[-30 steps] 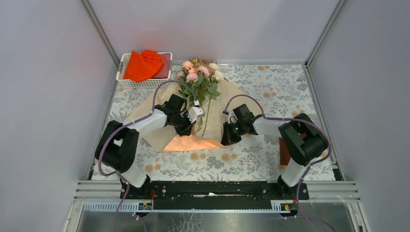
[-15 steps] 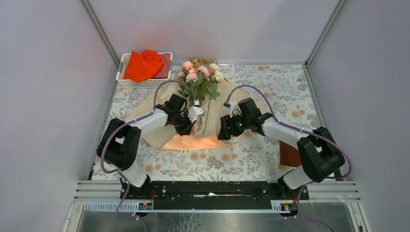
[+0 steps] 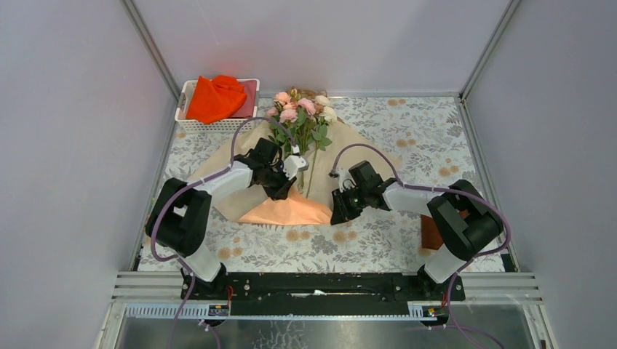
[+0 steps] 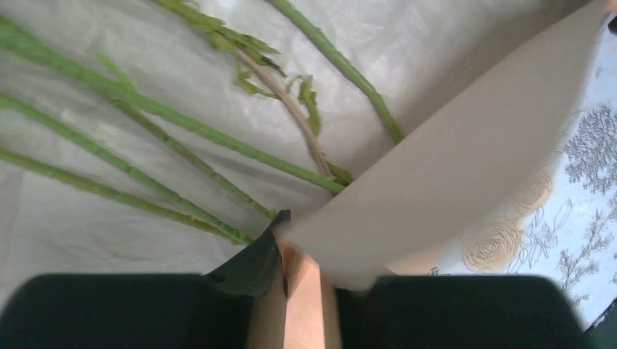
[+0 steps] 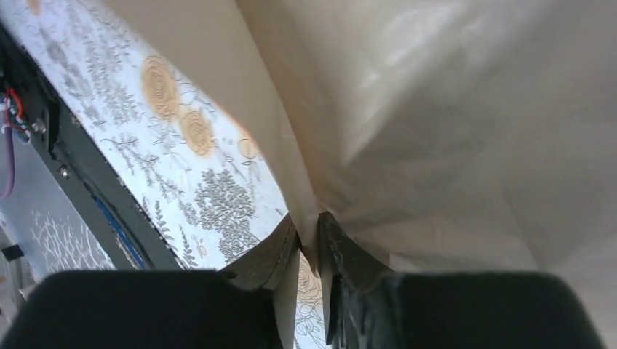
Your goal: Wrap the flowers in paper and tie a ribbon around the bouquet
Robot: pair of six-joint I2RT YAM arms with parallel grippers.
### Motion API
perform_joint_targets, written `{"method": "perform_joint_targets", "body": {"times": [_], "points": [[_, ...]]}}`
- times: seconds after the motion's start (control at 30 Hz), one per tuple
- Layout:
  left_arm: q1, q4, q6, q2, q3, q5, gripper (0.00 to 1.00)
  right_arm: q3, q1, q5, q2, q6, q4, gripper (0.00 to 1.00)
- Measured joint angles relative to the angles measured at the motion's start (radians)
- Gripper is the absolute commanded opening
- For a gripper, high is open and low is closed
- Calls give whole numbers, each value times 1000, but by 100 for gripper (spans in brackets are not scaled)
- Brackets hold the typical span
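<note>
At the right pincer (image 5: 309, 251), clamped on the paper's (image 3: 356, 145) lower right edge, having swung its elbow out and back while hardly leaving that spot. Just behind the left pincer (image 4: 300, 280), has drawn the near flap (image 3: 287, 212) further over the stems (image 4: 182, 145) below the flowers (image 3: 302, 109); judged only a start on wrapping. Cannot tell there between clenching and merely straddling the paper. Cannot see any ribbon, nor the stem ends beneath the flap.

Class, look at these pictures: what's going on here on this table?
The flowers lie on the peach paper, spread over a leaf-patterned mat. The left tool pinches the paper's near edge beside the stem ends; the right tool pinches its right side. The near corner is folded up over the stem ends; the bundle is not wrapped yet.
</note>
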Motion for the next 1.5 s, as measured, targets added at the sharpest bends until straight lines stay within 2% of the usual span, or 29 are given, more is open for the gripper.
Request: {"method": "perform_joint_targets", "body": {"times": [0.17,0.3,0.5,0.6,0.73,0.87,1.13,1.5], "points": [[5,42,-54,-1,10,-93,59,-23,-8,19,23,105,16,13],[10,51,-103,-13,30,-203,65,-28,-20,27,29,190,31,13],[-27,-32,-117,-138,62,-277,62,-27,-29,34,37,285,33,16],[-124,-100,-92,-234,55,-266,60,-24,-29,43,38,307,27,17],[-229,-140,-29,-320,-27,-197,56,-16,-29,47,42,319,14,18],[-225,-126,-4,-260,-122,-242,56,-7,-30,46,46,323,2,19],[-225,-19,8,-143,-188,-355,55,10,-33,72,43,319,-31,24],[-226,49,48,-179,-244,-353,55,17,-104,166,-8,251,-150,25]]}}
